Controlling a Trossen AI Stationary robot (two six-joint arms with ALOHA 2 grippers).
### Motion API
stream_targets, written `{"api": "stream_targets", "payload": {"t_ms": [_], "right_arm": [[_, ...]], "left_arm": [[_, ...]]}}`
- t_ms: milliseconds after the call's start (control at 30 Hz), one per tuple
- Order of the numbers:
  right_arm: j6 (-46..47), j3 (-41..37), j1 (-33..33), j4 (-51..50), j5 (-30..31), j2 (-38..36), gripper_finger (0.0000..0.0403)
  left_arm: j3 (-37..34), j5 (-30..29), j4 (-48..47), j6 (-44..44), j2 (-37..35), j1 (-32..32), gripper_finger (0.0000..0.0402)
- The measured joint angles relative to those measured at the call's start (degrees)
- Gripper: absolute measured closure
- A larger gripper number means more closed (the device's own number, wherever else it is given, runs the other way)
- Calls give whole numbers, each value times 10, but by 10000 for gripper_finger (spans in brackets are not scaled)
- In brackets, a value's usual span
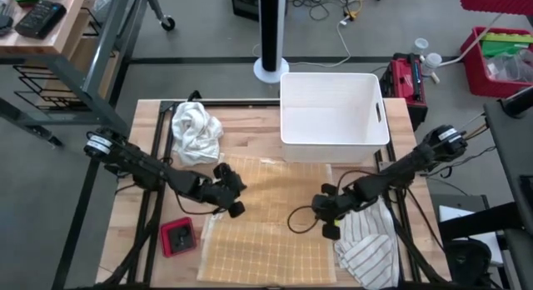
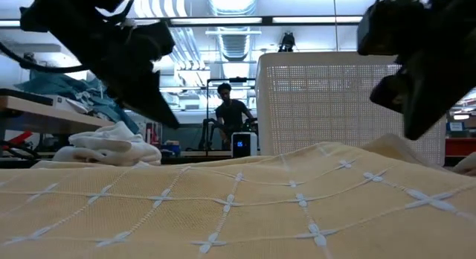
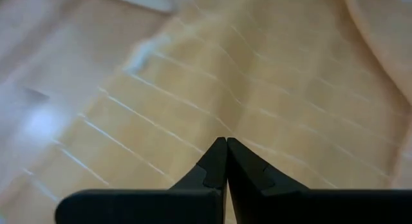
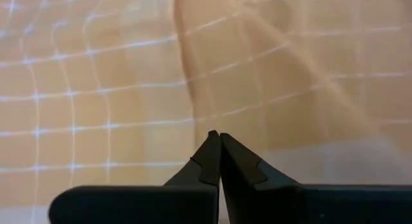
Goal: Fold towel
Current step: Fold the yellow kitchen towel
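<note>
One yellow woven towel with a white grid pattern (image 1: 266, 227) lies spread across the middle of the wooden table (image 1: 146, 157), between two arms. The left gripper (image 1: 234, 198) hovers over the towel's left edge, fingers pressed together and empty. The right gripper (image 1: 326, 215) hovers over its right edge, likewise closed and empty. One white plastic bin (image 1: 333, 111), one crumpled white cloth (image 1: 196, 132), one striped cloth (image 1: 371, 248) and one small red object (image 1: 178, 235) surround it.

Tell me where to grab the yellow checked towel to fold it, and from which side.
Probably by its two near corners. The yellow towel lies mostly flat, its far part rumpled by the white bin. The left gripper and right gripper, jaws shut, hover above its middle. Each could come down from above on its own side, then carry that edge toward the bin.
</note>
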Motion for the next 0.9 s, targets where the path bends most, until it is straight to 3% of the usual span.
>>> {"api": "stream_targets", "payload": {"t_ms": [100,200,467,667,900], "right_arm": [[23,-5,19,-2,-6,7,403],[32,-5,41,23,-32,26,403],[38,-5,79,88,-62,100,403],[67,-2,109,132,-110,146,403],[94,11,152,168,-105,148,403]], "left_arm": [[-10,38,1,-20,0,-1,401],[-20,35,2,-31,0,-1,401],[-68,-69,45,-10,2,10,401],[-100,-70,48,-26,2,24,401],[-141,-23,48,-132,2,37,401]]}}
